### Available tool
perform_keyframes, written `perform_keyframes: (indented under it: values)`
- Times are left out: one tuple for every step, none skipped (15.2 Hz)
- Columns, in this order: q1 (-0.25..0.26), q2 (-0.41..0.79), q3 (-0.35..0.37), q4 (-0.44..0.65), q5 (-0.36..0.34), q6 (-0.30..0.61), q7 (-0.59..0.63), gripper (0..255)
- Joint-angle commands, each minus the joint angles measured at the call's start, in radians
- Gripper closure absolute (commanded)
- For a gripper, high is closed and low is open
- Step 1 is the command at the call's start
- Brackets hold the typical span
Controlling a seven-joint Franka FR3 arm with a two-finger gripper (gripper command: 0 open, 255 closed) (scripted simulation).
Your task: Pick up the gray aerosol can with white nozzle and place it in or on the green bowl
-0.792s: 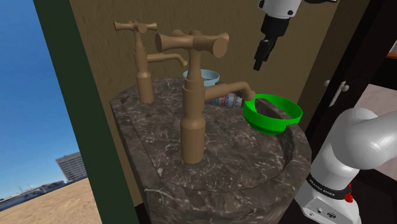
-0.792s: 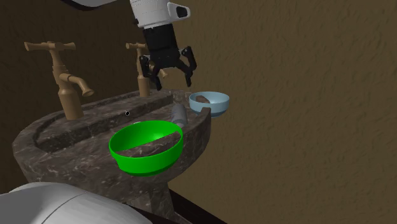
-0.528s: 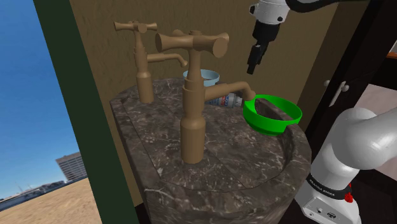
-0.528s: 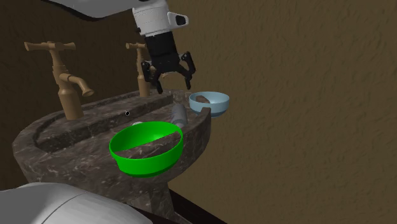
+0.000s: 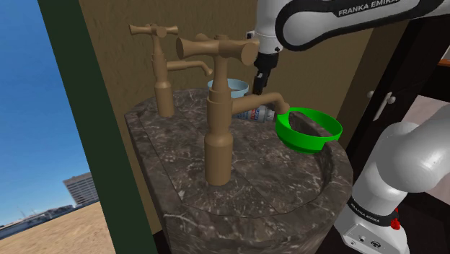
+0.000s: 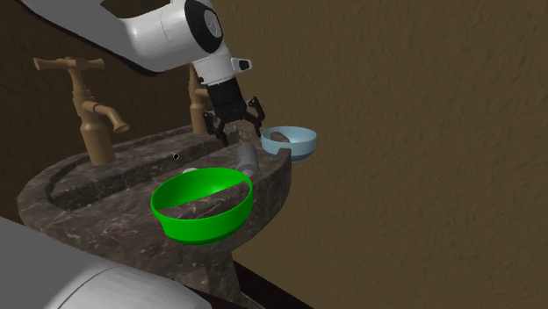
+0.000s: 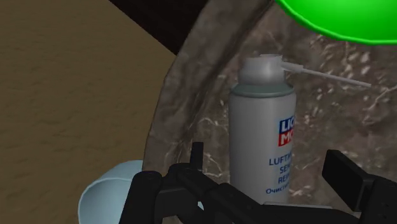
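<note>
Here the black gripper [image 6: 237, 124] hangs over the far rim of the dark marbled sink [image 6: 88, 204]. Its fingers [image 7: 343, 177] are spread wide apart and hold nothing.

In the wrist view the grey aerosol can [image 7: 261, 137] lies between the two fingers. There is a clear gap on each side, so neither finger touches it. In the second exterior view the fingertips stand just above the can [image 6: 247, 156].

The can lies on its side on the stone rim, between the green bowl [image 6: 202, 219] and a pale blue bowl [image 6: 299, 141]. Its white nozzle [image 7: 263, 67] and thin white straw [image 7: 326, 76] face the green bowl [image 7: 337, 22], and its base is nearer the blue bowl [image 7: 107, 191]. Blue and red lettering shows on its label.

In the shoulder view the can [image 5: 256, 114] shows partly behind the spout of a brown tap [image 5: 220, 108]. The green bowl [image 5: 291, 134] sits on the sink's edge just beside it. The gripper [image 5: 259, 78] points down between the tap's cross handle and the wall.
</note>
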State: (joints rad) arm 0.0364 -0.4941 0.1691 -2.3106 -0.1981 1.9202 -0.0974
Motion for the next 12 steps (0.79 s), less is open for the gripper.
perform_keyframes:
  values:
    - [0.003,0.064,0.024,0.011,-0.027,0.039,0.007,0]
    - [0.003,0.099,0.036,0.019,-0.043,0.058,0.012,0]
    - [0.003,0.135,0.047,0.029,-0.06,0.076,0.018,0]
    - [0.003,0.171,0.059,0.039,-0.078,0.093,0.025,0]
    - [0.003,0.184,0.063,0.043,-0.085,0.099,0.027,0]
    - [0.002,0.188,0.061,0.034,-0.088,0.112,0.029,0]
    - [0.0,0.193,0.06,0.025,-0.092,0.125,0.031,0]
    - [-0.002,0.197,0.058,0.016,-0.095,0.139,0.033,0]
    - [-0.004,0.202,0.057,0.008,-0.099,0.152,0.035,0]
    - [-0.006,0.207,0.055,0.0,-0.102,0.166,0.037,0]
    - [-0.009,0.212,0.054,-0.009,-0.106,0.179,0.039,0]
    - [-0.012,0.221,0.052,-0.021,-0.113,0.2,0.043,0]
